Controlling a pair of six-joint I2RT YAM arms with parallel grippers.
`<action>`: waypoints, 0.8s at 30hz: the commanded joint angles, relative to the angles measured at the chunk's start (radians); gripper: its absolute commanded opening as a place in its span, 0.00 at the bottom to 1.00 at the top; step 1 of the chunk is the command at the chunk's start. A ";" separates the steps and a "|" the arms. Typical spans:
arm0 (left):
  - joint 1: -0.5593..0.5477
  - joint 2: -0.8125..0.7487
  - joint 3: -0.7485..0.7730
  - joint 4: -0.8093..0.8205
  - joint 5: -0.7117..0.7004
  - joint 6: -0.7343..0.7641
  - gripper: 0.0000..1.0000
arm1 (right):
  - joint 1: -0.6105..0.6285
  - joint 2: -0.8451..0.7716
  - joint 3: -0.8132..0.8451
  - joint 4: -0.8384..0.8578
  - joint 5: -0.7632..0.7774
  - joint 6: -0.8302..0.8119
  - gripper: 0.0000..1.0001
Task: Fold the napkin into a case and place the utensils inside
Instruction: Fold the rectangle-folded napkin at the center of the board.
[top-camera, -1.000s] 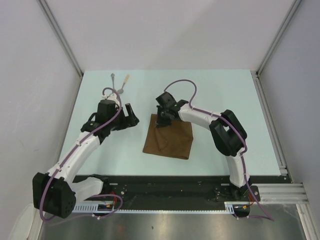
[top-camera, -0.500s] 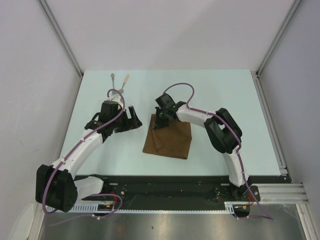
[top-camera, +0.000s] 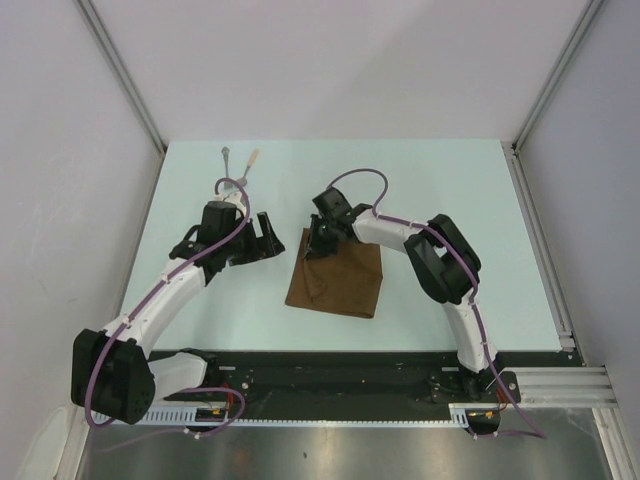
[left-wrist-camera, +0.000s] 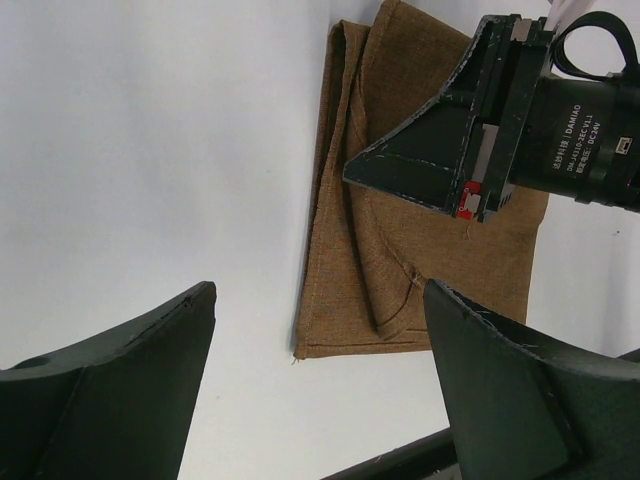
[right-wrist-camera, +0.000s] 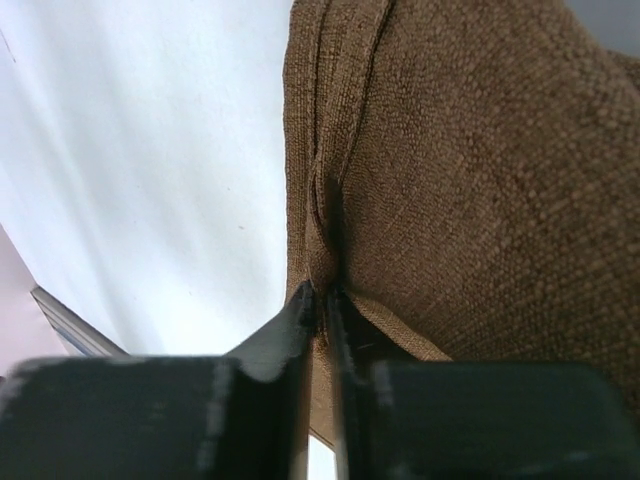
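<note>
Furthest left, well beyond the napkin's (top-camera: 340, 285) far-left corner, lie the utensils (top-camera: 229, 160). They are two slim pieces, one with a grey metal handle and one pale tan, and their long axes run away from the arm bases and draw together toward the near end, where the left arm's cable hides them. The left gripper (top-camera: 263, 236) hovers just beside the napkin's left edge with its jaws spread wide and nothing between them, pointing at the cloth. We judge the left arm much the nearer to the utensils, so fetching them falls to it. The napkin rests flat on the pale blue-green desk (top-camera: 450, 200). It is a matte brown cloth of coarse, visible weave, already doubled into a roughly square block whose layered folds run along its left edge, away from the bases. It is not yet the narrow case the task asks for. At its far-left corner the right gripper (right-wrist-camera: 322, 300) comes in from the right, across the cloth, with its jaws drawn narrow and the tips nipping a raised pucker of the folded edge. The coming move seems to turn on this: the pinched corner lies directly under the right gripper, and the fold line runs lengthwise beside the waiting left gripper. The soft cloth will likely sag or unfold once it is let go.
</note>
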 joint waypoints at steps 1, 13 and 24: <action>0.006 -0.005 0.021 0.026 0.018 0.006 0.89 | -0.004 -0.019 0.014 0.039 -0.033 -0.012 0.21; -0.028 0.077 0.087 0.056 0.122 0.020 0.78 | -0.026 -0.284 -0.098 -0.036 -0.054 -0.100 0.64; -0.181 0.398 0.233 0.132 0.300 -0.037 0.41 | -0.086 -0.629 -0.673 0.244 -0.169 -0.080 0.39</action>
